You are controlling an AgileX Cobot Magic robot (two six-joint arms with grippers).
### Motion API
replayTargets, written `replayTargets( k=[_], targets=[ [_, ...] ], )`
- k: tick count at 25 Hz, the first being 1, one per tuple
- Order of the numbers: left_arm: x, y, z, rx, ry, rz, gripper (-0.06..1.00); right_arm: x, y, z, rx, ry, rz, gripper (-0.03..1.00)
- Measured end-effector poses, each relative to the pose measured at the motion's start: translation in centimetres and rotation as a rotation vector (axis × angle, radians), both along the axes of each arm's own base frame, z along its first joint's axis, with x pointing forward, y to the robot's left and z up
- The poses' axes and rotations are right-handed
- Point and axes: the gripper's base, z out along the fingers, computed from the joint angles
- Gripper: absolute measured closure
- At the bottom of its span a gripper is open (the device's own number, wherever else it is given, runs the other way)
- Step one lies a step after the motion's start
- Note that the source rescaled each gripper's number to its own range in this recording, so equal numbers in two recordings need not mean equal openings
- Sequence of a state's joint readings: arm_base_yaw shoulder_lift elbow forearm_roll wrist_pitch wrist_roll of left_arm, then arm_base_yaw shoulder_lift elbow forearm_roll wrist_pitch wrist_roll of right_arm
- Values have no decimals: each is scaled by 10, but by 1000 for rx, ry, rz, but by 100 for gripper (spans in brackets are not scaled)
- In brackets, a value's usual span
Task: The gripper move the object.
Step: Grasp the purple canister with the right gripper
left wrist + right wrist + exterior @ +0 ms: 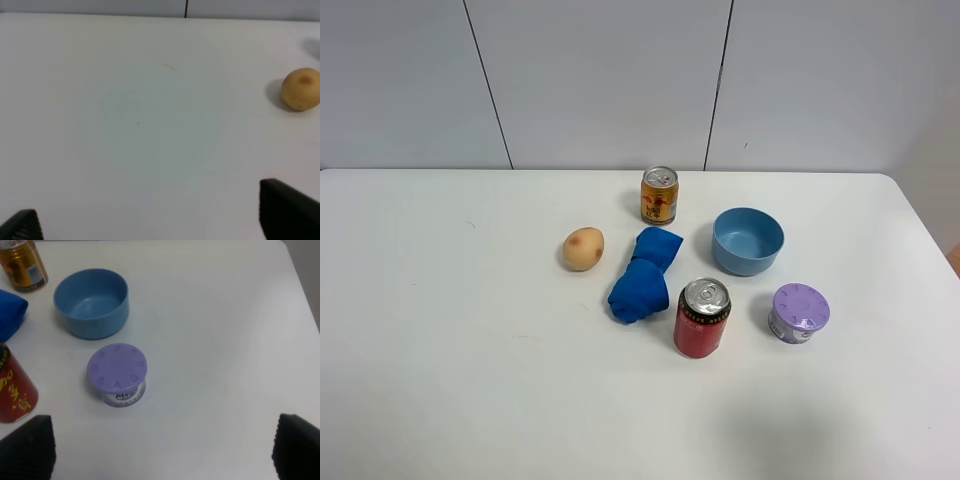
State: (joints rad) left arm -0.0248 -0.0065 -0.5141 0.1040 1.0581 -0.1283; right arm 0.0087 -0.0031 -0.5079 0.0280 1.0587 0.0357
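Note:
The squat tin with a lilac dimpled lid [799, 312] stands upright on the white table [440, 330], right of the red soda can [701, 318] and in front of the blue bowl [748, 240]. In the right wrist view the tin [117, 374] stands ahead of my right gripper [162, 450], which is open and empty, with its fingertips [27, 447] spread wide and apart from the tin. My left gripper [152, 220] is open and empty over bare table. Neither arm shows in the exterior high view.
A gold drink can [659, 195] stands at the back, a crumpled blue cloth [642, 276] lies in the middle, and a potato [583, 249] lies left of it. The potato [301, 89] also shows in the left wrist view. The table's right edge [930, 240] runs well away from the tin.

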Motion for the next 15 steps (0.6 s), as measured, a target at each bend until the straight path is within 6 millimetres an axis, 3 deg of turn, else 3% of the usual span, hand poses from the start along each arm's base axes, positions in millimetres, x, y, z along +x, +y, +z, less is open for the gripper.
replayTargets(
  k=[1,15],
  targets=[
    [0,0,0,0,0,0,-6,0,0,0,-1,0,-1,47],
    [0,0,0,0,0,0,-6,0,-3,0,-32,-1,-25,47]
  ],
)
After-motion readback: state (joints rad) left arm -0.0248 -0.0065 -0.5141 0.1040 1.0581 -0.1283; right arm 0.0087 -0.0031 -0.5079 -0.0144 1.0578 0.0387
